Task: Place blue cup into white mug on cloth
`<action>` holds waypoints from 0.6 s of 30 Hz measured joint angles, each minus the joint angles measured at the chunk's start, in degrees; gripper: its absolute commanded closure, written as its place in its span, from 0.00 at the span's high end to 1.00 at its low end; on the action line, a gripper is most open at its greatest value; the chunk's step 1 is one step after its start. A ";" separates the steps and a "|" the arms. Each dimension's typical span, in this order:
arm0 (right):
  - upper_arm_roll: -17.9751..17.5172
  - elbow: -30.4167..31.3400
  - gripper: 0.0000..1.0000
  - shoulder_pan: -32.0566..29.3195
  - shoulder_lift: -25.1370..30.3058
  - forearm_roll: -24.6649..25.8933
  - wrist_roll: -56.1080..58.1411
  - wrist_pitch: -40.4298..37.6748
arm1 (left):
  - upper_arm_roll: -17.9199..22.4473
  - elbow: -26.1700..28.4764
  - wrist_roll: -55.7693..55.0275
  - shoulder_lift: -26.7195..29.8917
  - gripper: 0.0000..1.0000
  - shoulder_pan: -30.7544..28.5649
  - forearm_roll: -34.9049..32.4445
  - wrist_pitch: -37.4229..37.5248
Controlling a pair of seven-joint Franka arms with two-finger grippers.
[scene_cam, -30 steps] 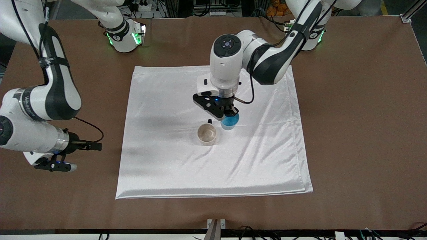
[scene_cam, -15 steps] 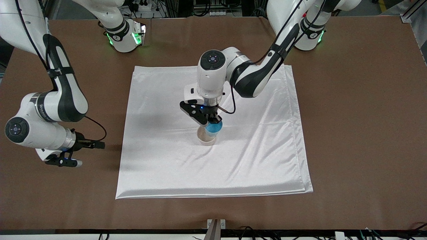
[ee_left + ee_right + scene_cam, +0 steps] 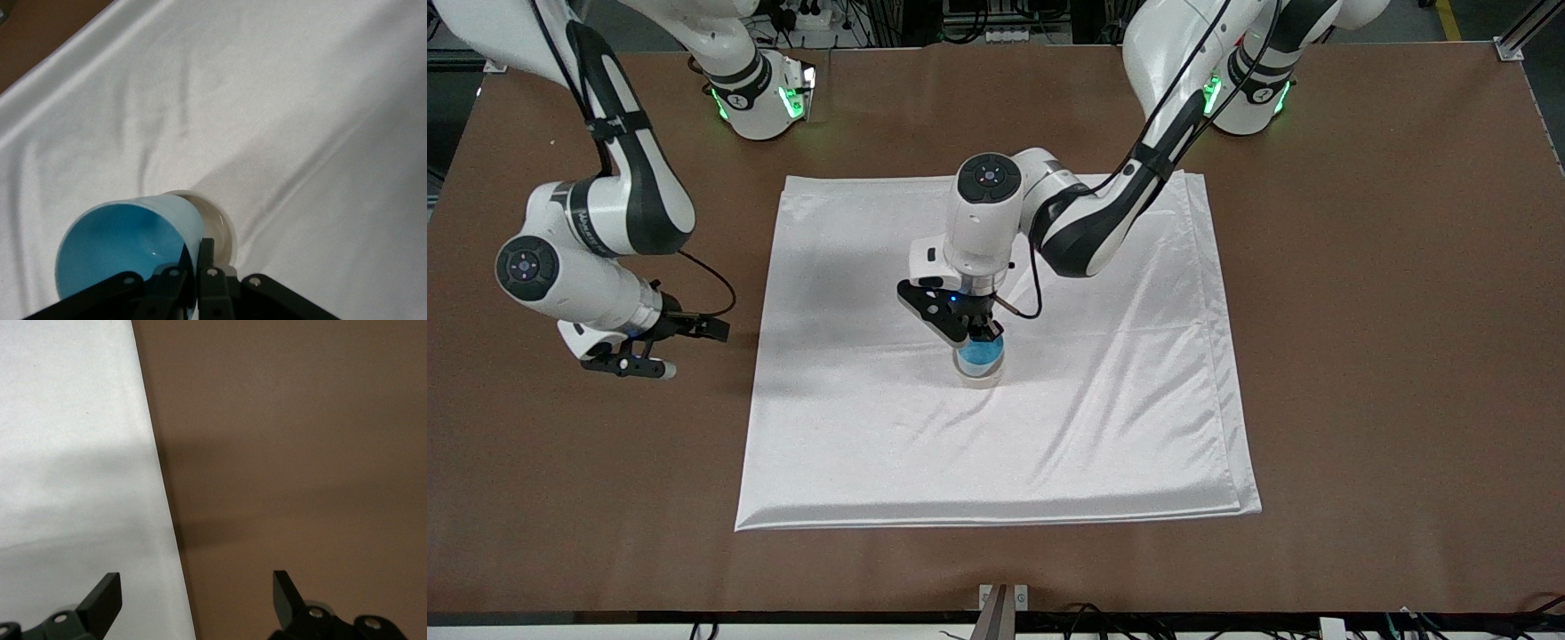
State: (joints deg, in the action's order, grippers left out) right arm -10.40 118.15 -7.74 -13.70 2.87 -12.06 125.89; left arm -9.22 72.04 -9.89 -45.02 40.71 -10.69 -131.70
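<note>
Where the brown desk lay nearest the front camera, it carried only the folded edge of the white cloth, a large, shiny, creased sheet spread across the desk's middle.

Item, white mug: stood upright on the cloth near its centre; only its pale rim showed around the cup. In the left wrist view the rim curved beside the cup's wall.

Item, blue cup: light blue outside, brighter blue inside; it sat lowered into the mug's mouth, tilted a little, its rim above the mug's.

Item, left claw: directly over the mug, clenched on the blue cup's rim, one finger inside the cup and one outside.

Item, right claw: over the bare desk just beside the cloth's edge, toward the right arm's end; released, fingers spread wide, grasping nothing. That arm had moved down and sideways.
</note>
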 measured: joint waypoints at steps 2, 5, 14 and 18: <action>-0.10 1.94 1.00 0.60 2.15 0.00 -1.21 -0.06 | 0.00 0.00 0.01 -0.50 0.00 0.03 0.00 -0.40; -0.18 3.89 1.00 1.82 4.78 0.00 -2.72 -0.73 | 0.00 -0.01 0.03 -1.00 0.00 0.27 0.00 -0.67; -0.25 5.69 1.00 4.50 10.87 0.00 -5.00 -5.37 | 0.03 -0.01 0.03 -1.68 0.00 1.23 0.00 -0.74; -0.25 5.64 1.00 4.67 12.27 0.00 -4.96 -6.54 | 0.11 -0.12 0.04 -1.67 0.60 1.22 0.00 -0.75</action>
State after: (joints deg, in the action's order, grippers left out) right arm -10.64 123.79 -3.07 -1.44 2.87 -17.03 119.35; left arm -9.12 71.92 -9.85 -46.70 41.93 -10.69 -132.45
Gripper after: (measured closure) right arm 0.000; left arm 0.943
